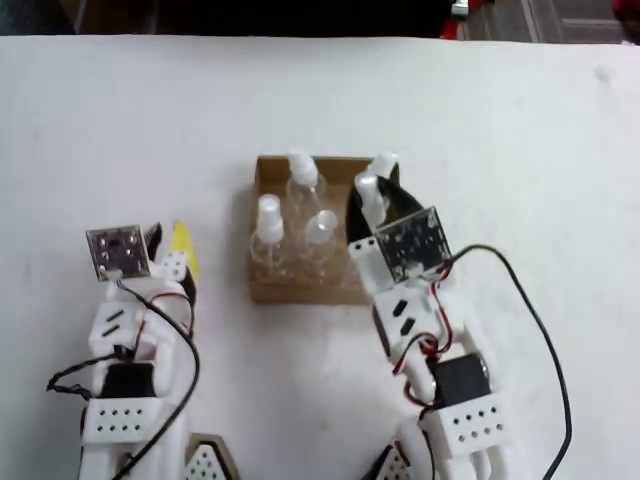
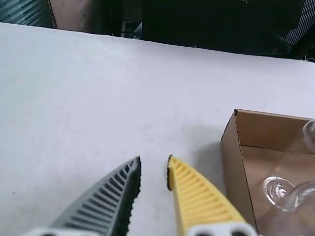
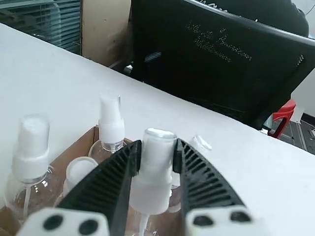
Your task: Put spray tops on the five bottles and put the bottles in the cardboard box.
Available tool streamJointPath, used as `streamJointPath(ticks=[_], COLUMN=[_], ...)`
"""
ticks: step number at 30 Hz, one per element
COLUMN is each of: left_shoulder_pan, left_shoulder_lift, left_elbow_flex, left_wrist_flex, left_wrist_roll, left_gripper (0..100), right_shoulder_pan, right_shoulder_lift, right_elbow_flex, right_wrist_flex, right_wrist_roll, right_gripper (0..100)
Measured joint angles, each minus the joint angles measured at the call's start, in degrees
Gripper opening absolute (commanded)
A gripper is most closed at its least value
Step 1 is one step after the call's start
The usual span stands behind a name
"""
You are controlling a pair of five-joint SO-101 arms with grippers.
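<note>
Gripping a white spray top (image 3: 155,169) between its two black jaws, the right claw (image 3: 156,143) is closed on that piece, which stands upright with its long axis straight up and down. A thin tube shows below the top, but I cannot tell whether it sits in a clear bottle. In the high view the claw and its load sit at the right-hand side of the cardboard box (image 1: 300,292), about over its right wall. By my judgement the coming move turns on a short shift inward toward the box's middle and then a straight drop, keeping the piece vertical. Just past the jaws, three capped bottles stand upright in the box: one near the left wall (image 1: 268,218), one beside it toward the middle (image 1: 322,228), and one at the far side (image 1: 302,172). A fourth top (image 1: 385,162) shows by the far right corner, and I cannot tell whether it is inside. The right arm is plainly the nearer one. The left claw (image 2: 154,169) hangs over the bare white table (image 2: 98,98) just off the box's left side, its grey and yellow jaws a little apart and holding nothing. Beyond the table stands a black chair (image 3: 221,59).
</note>
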Motion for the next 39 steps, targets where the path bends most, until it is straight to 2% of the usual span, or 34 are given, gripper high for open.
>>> streamJointPath(ticks=[23,29,39], left_shoulder_pan=[0.00,0.00,0.00], left_shoulder_lift=[0.00,0.00,0.00], left_elbow_flex=[0.00,0.00,0.00], left_wrist_flex=[0.00,0.00,0.00], left_wrist_roll=[0.00,0.00,0.00], left_gripper=[9,9,9], right_shoulder_pan=[3.25,3.25,6.42], right_shoulder_lift=[-25.76,-27.25,-27.25], right_elbow_flex=[21.98,23.30,23.38], right_wrist_flex=[-0.09,-0.09,-0.09], right_wrist_roll=[0.00,0.00,-8.00], right_gripper=[1.6,1.6,1.6])
